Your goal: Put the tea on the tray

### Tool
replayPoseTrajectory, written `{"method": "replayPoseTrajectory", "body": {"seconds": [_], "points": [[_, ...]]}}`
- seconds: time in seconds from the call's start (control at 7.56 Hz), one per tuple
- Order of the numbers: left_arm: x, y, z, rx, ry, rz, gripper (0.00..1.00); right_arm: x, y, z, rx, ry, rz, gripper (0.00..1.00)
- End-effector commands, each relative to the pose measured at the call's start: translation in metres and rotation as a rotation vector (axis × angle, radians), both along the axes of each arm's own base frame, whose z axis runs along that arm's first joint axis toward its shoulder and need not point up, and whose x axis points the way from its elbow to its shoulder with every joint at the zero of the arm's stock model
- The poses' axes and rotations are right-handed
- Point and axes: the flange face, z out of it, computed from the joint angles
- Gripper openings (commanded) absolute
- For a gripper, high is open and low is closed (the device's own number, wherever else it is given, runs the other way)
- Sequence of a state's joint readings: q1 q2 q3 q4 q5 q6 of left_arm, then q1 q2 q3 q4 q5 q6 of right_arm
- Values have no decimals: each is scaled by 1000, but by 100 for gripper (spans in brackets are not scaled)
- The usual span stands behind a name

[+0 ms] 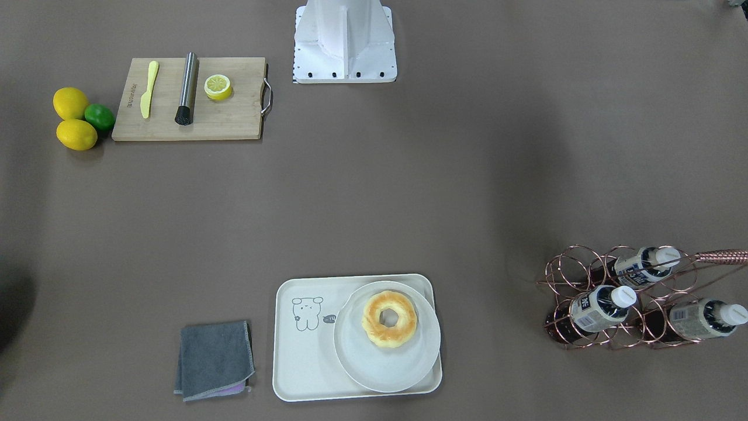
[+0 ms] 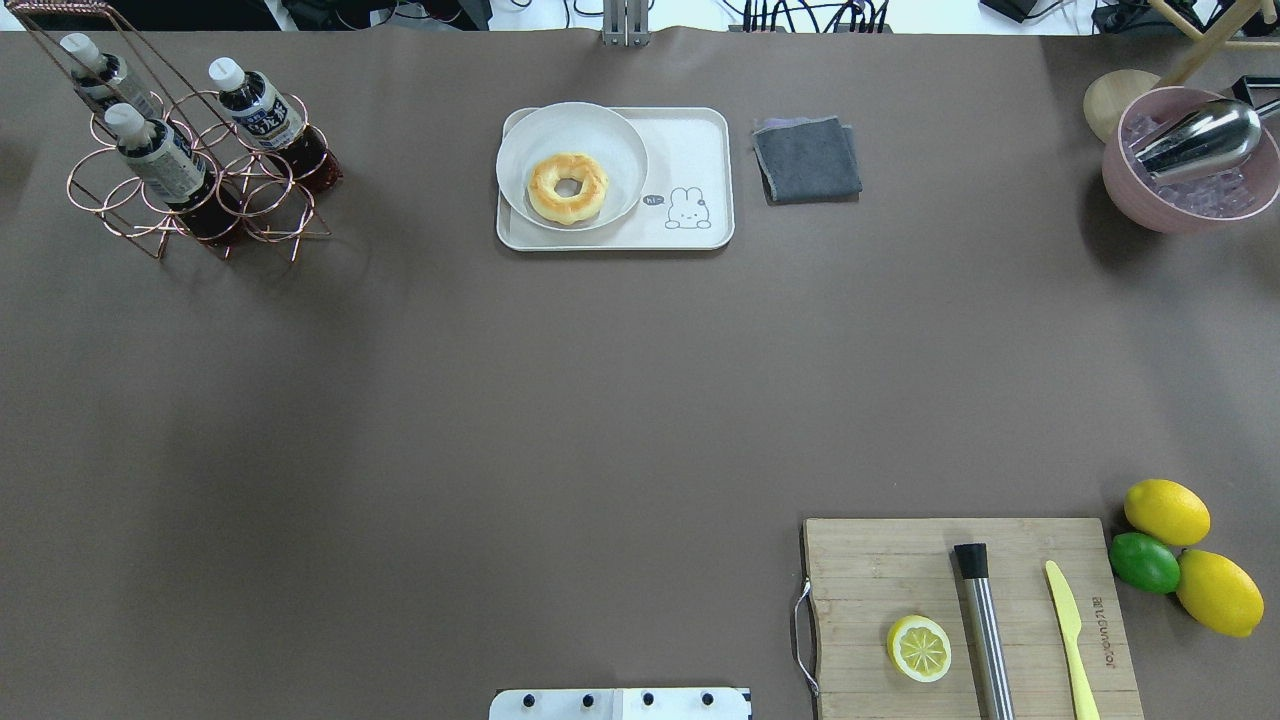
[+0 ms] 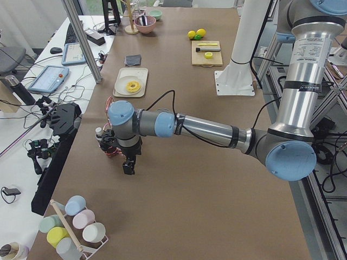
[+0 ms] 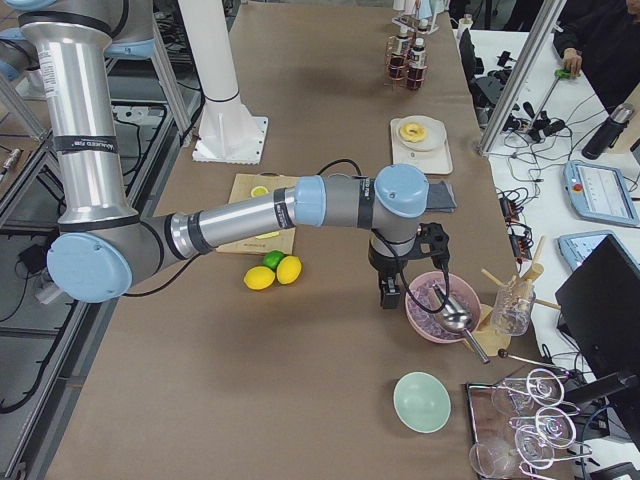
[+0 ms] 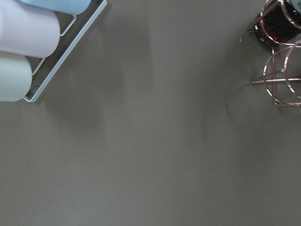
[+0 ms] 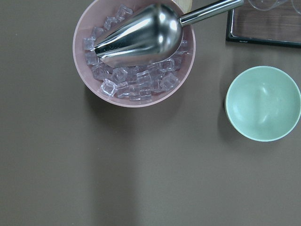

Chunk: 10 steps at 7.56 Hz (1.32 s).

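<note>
Exterior front-facing view shows the tea (image 1: 641,266), a small clear plastic bottle of dark brown liquid with a white screw cap and a navy-and-white label. It stands upright in a copper wire bottle rack (image 1: 584,280) with two similar bottles, well apart from the cream-white rectangular plastic tray (image 1: 304,365). On the tray sits a round white plate (image 1: 385,368) bearing a golden ring-shaped pastry (image 1: 389,319), and a folded grey cloth (image 1: 214,359) lies just beside the tray. Overhead exterior view puts the rack at the far left of the brown table (image 2: 500,400), the tray at the far middle and a wooden cutting board (image 2: 870,580) close to the robot on the right. Exterior left view has the left gripper (image 3: 129,165) pointing down over bare table near the rack; I cannot tell whether its fingers are spread or pressed together. Exterior right view has the right gripper (image 4: 388,293) pointing down just beside a pink bowl of ice cubes (image 4: 425,325), its fingers equally unreadable. Left wrist-mounted view looks on bare table, with copper rings at the right edge and pastel cups (image 5: 26,35) at the upper left. Right wrist-mounted view looks on the pink bowl, a steel scoop (image 6: 141,35) resting in its ice, and a pale green bowl (image 6: 262,103) nearby.
</note>
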State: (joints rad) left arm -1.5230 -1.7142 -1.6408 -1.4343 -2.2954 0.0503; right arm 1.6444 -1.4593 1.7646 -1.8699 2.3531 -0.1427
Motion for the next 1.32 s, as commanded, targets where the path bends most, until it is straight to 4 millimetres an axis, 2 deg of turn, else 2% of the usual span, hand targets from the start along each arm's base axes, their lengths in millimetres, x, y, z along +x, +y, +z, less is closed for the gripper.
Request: {"method": "replayPoseTrajectory", "body": {"seconds": [0.0, 0.26, 0.4, 0.53, 0.66, 0.79, 0.93, 1.06, 1.19], "points": [[31, 20, -68, 143, 10, 60, 98, 0, 2, 0, 1, 0, 0, 100], [36, 5, -117, 294, 21, 65, 98, 1, 3, -2, 3, 2, 2, 100], [39, 6, -102, 275, 21, 72, 98, 3, 3, -2, 6, 0, 5, 100], [50, 6, -106, 255, 31, 62, 98, 5, 3, -3, 6, 2, 11, 100], [67, 3, -133, 138, 77, -97, 98, 6, 2, -4, 10, 2, 11, 100], [108, 11, -167, 162, 122, -116, 98, 7, 2, -6, 13, 4, 11, 100], [126, 17, -186, 232, 153, -91, 98, 7, 1, -6, 13, 4, 11, 100], [137, 15, -188, 231, 159, -73, 98, 7, 0, -6, 13, 7, 11, 100], [147, 9, -182, 142, 171, -132, 98, 7, 0, -5, 12, 9, 12, 100]]}}
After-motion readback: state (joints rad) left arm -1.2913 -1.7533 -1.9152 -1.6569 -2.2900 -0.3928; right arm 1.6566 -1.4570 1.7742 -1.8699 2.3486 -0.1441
